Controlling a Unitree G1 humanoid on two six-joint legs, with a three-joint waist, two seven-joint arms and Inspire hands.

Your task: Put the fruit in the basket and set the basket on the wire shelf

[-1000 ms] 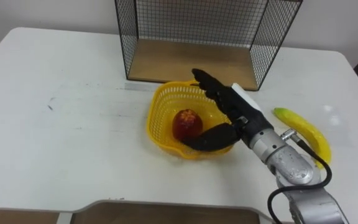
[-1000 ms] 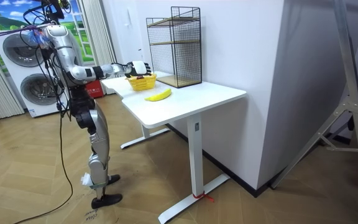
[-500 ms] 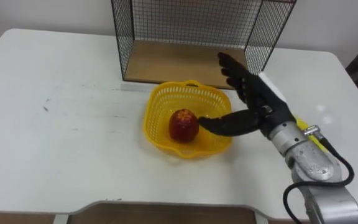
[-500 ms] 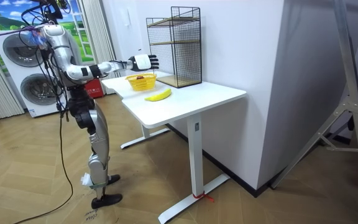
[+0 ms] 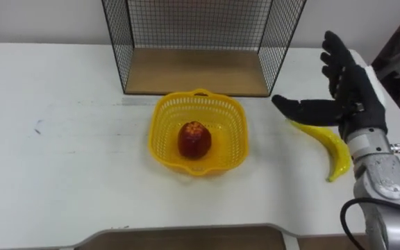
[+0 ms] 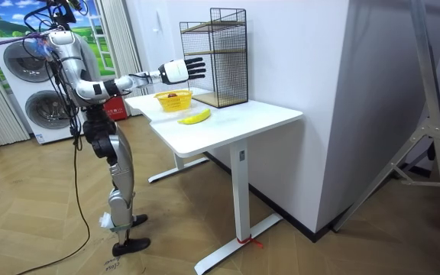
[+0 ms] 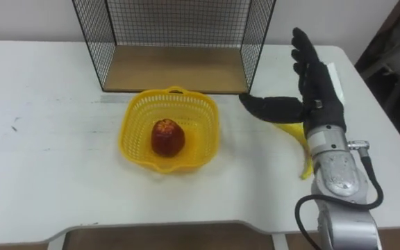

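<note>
A yellow plastic basket [image 5: 162, 135] [image 7: 132, 132] [image 6: 172, 98] sits on the white table [image 5: 61, 160] in front of the wire shelf [image 5: 196, 73] [image 7: 176, 66] [image 6: 218, 57]. A red apple [image 5: 194, 139] [image 7: 167, 136] lies inside it. To the basket's right a yellow banana [image 5: 333, 147] [image 7: 304, 156] [image 6: 195, 116] lies on the table. My right hand [image 5: 346, 94] [image 7: 316, 87] [image 6: 176, 71] hovers open above the banana's upper end, fingers straight and thumb pointing left, holding nothing.
The wire shelf has a wooden floor panel and an open front facing me. The table's front edge [image 5: 186, 232] runs along the bottom. In the room view I stand at the table's left end, with washing machines [image 6: 21, 92] behind me.
My right hand has lifted out of the basket, leaving the apple there, and swung right to above the banana. The camera has shifted, so the whole scene sits differently.
</note>
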